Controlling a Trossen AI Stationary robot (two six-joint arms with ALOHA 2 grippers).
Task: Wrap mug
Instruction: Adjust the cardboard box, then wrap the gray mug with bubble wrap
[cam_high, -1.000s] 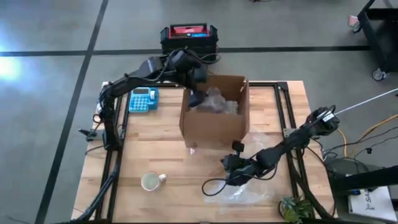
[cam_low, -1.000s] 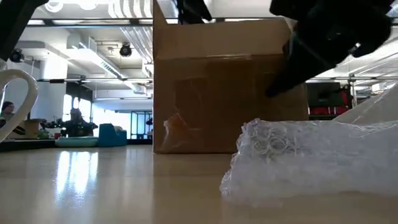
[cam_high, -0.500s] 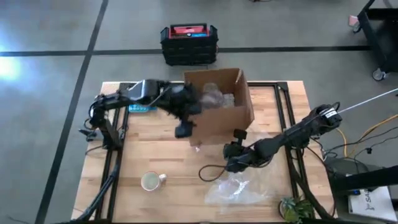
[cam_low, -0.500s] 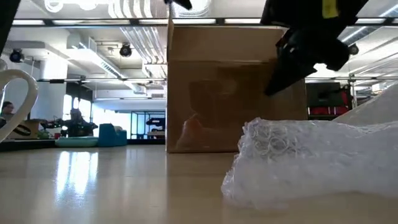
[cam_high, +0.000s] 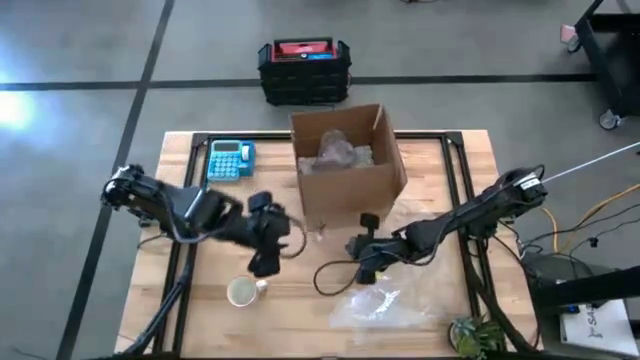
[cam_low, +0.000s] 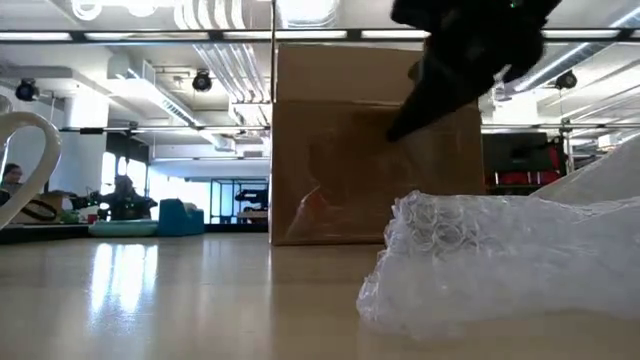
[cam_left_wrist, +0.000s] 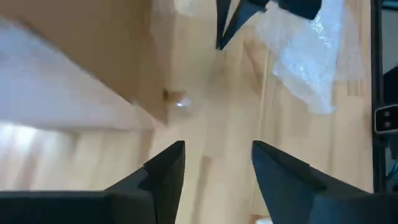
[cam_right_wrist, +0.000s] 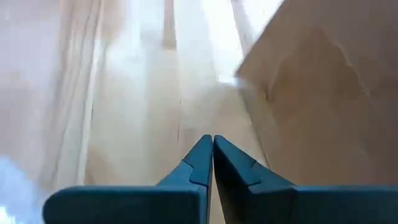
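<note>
The white mug (cam_high: 243, 291) stands upright on the table's near left; in the low view only its handle (cam_low: 26, 160) shows. A crumpled sheet of bubble wrap (cam_high: 385, 305) (cam_low: 500, 262) lies on the table at the near right. My left gripper (cam_high: 262, 262) (cam_left_wrist: 214, 165) hovers open just beyond the mug and holds nothing. My right gripper (cam_high: 362, 272) (cam_right_wrist: 212, 149) is shut and empty, between the cardboard box (cam_high: 345, 165) and the bubble wrap.
The open cardboard box (cam_low: 375, 150) stands mid-table with more bubble wrap (cam_high: 340, 152) inside. A blue calculator (cam_high: 229, 158) lies at the far left. A small plant (cam_high: 470, 335) sits at the near right corner. A red and black case (cam_high: 303, 68) is on the floor beyond the table.
My left gripper has swung out from over the box toward the table's near left and now hangs close to the mug. The box has turned a little and shifted. My right gripper has drifted left and slightly away from the bubble wrap.
</note>
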